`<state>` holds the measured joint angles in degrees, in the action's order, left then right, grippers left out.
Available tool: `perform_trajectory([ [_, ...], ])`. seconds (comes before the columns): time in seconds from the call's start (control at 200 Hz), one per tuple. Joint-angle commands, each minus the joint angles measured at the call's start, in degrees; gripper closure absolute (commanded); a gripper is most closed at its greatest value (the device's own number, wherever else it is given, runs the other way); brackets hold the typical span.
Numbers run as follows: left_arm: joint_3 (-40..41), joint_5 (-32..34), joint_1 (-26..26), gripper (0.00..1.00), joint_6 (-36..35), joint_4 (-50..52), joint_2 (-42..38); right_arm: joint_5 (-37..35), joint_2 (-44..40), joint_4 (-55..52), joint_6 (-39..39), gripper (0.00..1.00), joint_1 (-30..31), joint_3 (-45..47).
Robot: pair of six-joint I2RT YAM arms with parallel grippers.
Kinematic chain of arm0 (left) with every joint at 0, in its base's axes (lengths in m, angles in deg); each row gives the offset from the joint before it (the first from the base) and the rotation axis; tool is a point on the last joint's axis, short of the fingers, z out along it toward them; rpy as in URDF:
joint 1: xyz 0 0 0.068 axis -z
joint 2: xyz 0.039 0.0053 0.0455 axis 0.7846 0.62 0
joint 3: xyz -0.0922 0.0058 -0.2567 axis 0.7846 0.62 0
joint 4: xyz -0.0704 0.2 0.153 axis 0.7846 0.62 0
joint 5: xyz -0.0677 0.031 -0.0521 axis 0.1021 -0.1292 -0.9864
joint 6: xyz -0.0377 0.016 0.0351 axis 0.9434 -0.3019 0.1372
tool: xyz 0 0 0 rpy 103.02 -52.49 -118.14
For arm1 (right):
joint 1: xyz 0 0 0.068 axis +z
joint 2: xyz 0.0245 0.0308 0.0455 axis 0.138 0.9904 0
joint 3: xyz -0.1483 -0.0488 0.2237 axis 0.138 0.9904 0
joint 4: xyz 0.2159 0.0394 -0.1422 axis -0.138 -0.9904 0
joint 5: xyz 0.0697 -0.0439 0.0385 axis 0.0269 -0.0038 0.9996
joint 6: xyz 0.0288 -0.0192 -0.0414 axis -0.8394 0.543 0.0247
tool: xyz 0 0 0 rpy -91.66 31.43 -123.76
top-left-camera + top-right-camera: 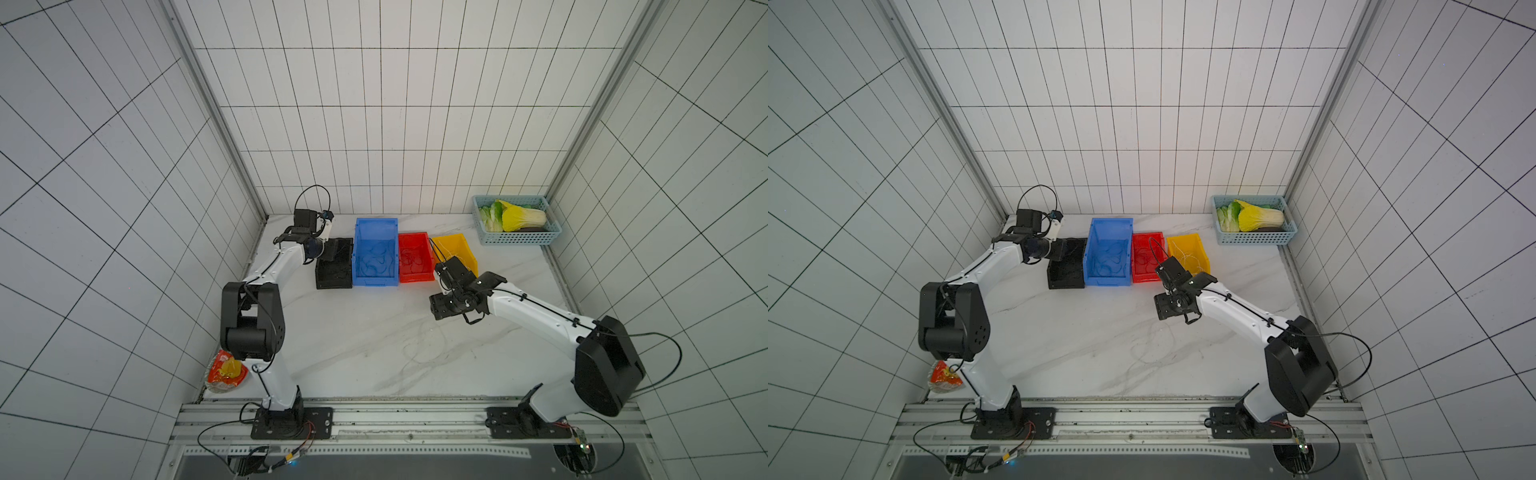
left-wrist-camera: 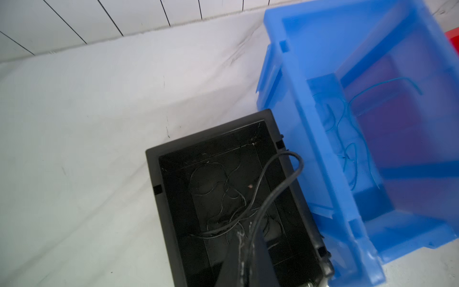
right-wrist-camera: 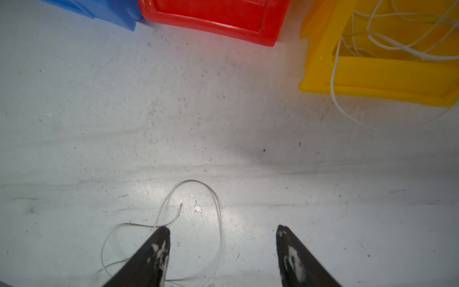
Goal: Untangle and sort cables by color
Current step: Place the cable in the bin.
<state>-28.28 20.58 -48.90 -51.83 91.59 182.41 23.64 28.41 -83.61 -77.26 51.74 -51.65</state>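
- Right jaws spread wide, low over open table (image 3: 99, 111); a loose white cable (image 3: 191, 181) loops between them.
- A white strand (image 3: 331, 79) trails over the yellow bin's (image 3: 372, 74) front edge.
- Left jaws pressed shut above the black bin (image 2: 152, 174), which holds black cables (image 2: 223, 184); the blue bin (image 2: 310, 149) sits just beside it.

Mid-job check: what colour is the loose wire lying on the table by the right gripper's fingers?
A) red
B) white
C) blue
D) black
B, white: in the right wrist view a pale looped wire lies on the table beside the open right gripper, not gripped.
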Motion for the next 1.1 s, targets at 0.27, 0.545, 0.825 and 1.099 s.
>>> perform_trajectory([
  [0.27, -3.8, -0.3, -0.4, 0.49, -0.1, 3.9, 0.6, 1.8, 0.9, -4.4, 3.1, 0.29, -0.4, 0.3],
  [0.545, -9.0, -4.4, -3.1, 0.40, -4.0, 9.6, -8.6, 2.5, 5.6, -7.2, 1.3, 0.28, -0.4, 1.9],
  [0.825, 0.1, -23.4, -2.7, 0.40, -6.8, 9.7, -16.5, 6.4, 12.1, -8.6, 1.4, 0.32, -0.5, 1.3],
  [1.099, 4.1, -24.3, -2.8, 0.40, -9.6, 10.8, -17.9, 5.5, 16.6, -8.4, 1.4, 0.78, 0.6, 1.4],
])
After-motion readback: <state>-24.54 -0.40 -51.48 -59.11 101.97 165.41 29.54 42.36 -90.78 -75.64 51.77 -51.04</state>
